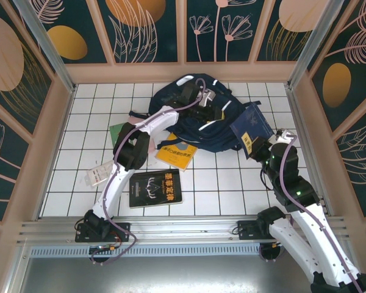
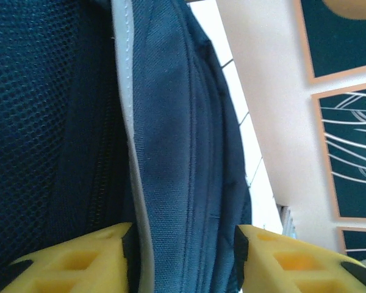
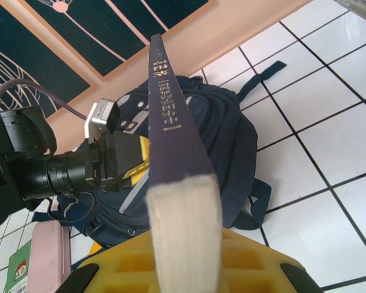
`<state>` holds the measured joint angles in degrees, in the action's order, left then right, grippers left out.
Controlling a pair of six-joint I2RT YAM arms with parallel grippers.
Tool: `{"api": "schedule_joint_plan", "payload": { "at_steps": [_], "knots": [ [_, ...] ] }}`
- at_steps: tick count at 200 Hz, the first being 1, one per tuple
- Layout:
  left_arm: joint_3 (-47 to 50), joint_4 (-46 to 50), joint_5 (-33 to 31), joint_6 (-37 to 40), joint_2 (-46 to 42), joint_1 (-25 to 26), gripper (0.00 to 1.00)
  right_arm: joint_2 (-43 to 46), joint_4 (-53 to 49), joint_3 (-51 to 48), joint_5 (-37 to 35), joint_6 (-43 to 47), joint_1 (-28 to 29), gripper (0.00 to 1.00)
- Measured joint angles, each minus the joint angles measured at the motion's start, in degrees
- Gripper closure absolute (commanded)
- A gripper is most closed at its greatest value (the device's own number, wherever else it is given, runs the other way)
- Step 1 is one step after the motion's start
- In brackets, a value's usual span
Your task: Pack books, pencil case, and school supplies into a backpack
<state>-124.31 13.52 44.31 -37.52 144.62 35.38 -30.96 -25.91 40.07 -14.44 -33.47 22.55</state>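
**Two Grippers Busy at the Navy Backpack**

Nearest the arm bases, a flat black paperback (image 1: 155,188) lay face up on the white tiled table (image 1: 219,189). Its title stood in large orange Chinese characters beside a pale drawing, and the smaller lines were too fine to read. To its left lay a small whitish printed packet (image 1: 97,174), its print illegible. Just beyond the black book, an orange-yellow paperback (image 1: 177,154) lay tilted against the backpack's near edge, with a line of dark Chinese text across its top. A small green book (image 1: 117,131) lay further left, beside the left arm.

On the right, the right gripper (image 3: 183,262) was clamped on a dark blue paperback (image 3: 171,122), held edge-up above the table at the backpack's right side. The cream page block sat between the yellow fingers (image 3: 110,262). Gold Chinese lettering ran along the spine, and the overhead view showed a yellow label on the cover.

Farthest off, the large navy-blue fabric backpack (image 1: 216,137) lay slumped toward the back wall. The left gripper (image 2: 183,253) was closing on a fold of its cloth beside a white stripe (image 2: 125,91), both pads against the fabric.
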Motion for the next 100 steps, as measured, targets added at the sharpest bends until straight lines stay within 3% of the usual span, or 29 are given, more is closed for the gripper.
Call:
{"api": "schedule_joint_plan", "payload": {
  "at_steps": [56, 100],
  "knots": [
    [-1.4, 5.6, -6.2, 5.9, 0.2, 0.2, 1.00, 0.6, 0.0, 0.0, 0.0, -0.1, 0.0, 1.00],
    [-1.6, 6.5, -9.4, 8.0, -0.7, 0.0, 1.00, 0.6, -0.1, 0.0, 0.0, -0.1, 0.0, 1.00]
  ]
}}
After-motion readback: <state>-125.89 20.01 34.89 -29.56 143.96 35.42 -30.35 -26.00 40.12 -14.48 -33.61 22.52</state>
